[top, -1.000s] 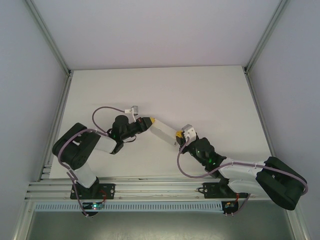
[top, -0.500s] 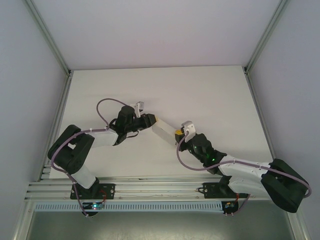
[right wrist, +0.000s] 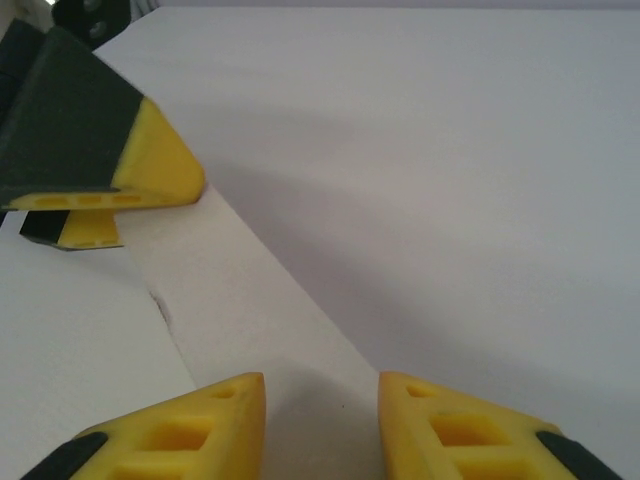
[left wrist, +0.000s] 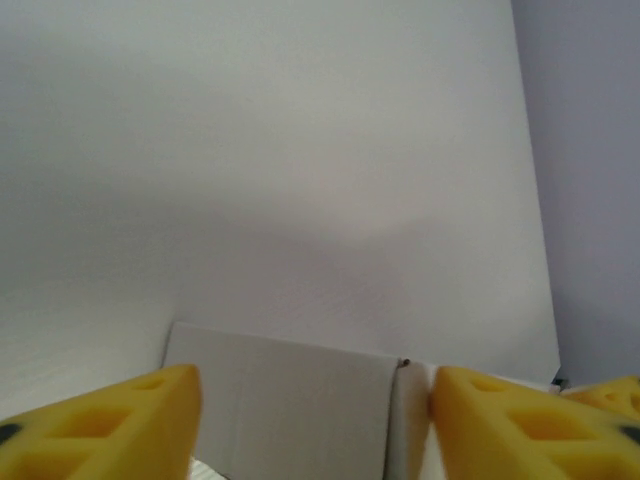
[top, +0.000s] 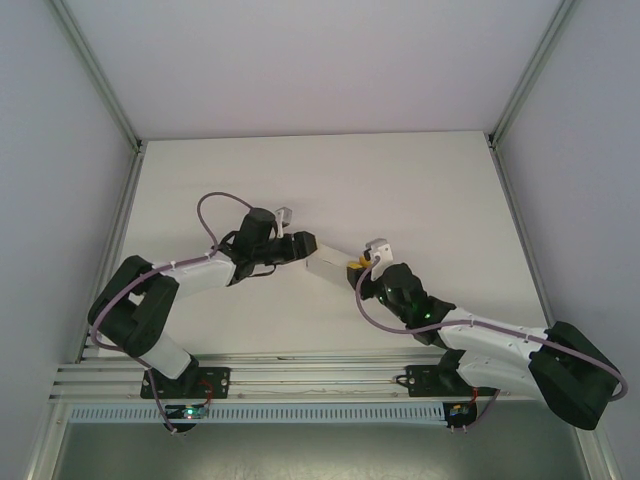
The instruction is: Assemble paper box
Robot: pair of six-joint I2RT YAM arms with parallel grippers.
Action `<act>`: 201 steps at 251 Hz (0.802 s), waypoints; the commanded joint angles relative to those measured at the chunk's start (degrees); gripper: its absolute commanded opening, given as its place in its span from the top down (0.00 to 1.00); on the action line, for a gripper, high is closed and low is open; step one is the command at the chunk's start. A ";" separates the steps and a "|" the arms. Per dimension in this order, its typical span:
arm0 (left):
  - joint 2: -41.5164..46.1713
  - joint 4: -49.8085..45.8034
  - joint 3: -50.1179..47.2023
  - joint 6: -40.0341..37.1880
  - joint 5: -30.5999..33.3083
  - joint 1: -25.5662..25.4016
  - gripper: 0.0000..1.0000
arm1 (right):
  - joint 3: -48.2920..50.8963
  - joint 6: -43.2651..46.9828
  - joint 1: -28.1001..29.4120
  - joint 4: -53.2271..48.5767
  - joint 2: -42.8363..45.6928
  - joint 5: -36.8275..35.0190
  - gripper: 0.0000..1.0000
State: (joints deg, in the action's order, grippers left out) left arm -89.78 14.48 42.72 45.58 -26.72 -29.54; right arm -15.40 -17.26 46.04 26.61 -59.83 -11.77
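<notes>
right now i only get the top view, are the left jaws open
Observer: Yes. In the left wrist view the left gripper has its jaws wide apart, one either side of the box.
Operator: and the right one
Observer: The right gripper has its jaws apart too, with the box's other end running in between.
Operator: box closed up
Observer: From the right wrist its long face looks flat, with a small nick on one edge.

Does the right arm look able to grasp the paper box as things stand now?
Probably yes. The right gripper has its fingers apart, with the near end of the paper box at their tips; nothing blocks it. The left gripper is at the far end.
</notes>
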 commanded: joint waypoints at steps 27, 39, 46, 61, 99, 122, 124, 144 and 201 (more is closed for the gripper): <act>4.35 -14.97 3.16 -5.70 3.05 -1.66 0.00 | -2.07 -4.95 -2.40 -6.85 3.30 0.09 0.52; 5.23 -16.00 4.13 -6.53 3.57 -1.71 0.00 | -2.38 -5.16 -3.16 -7.43 4.12 1.06 0.48; 5.77 -16.55 4.61 -6.86 4.04 -1.67 0.00 | -2.57 -5.30 -3.57 -7.75 4.55 1.68 0.44; 6.98 -17.69 5.88 -7.93 4.74 -1.66 0.00 | -2.74 -5.90 -4.23 -8.22 5.56 2.94 0.42; 11.17 -24.66 9.42 -10.87 11.66 -1.67 0.00 | -4.32 -5.83 -6.34 -12.81 8.42 5.75 0.34; 14.55 -29.42 11.07 -13.05 17.34 -1.67 0.00 | -5.47 -3.28 -8.23 -16.01 10.73 9.18 0.04; 14.83 -30.04 11.25 -13.24 18.02 -1.66 0.00 | -5.62 -2.80 -8.46 -16.23 10.95 9.78 0.02; 17.29 -37.63 13.78 -14.34 27.41 -1.72 0.00 | -7.66 4.19 -10.77 -18.40 12.53 17.44 0.02; 20.29 -56.82 18.63 -12.73 48.04 -1.68 0.00 | -22.02 31.87 -12.29 -37.25 6.18 33.18 0.02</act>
State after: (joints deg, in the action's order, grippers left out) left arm -70.46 -27.49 59.44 32.97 6.55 -30.76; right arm -30.02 -4.62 33.87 1.65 -49.93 9.61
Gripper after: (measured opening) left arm 0.999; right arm 0.983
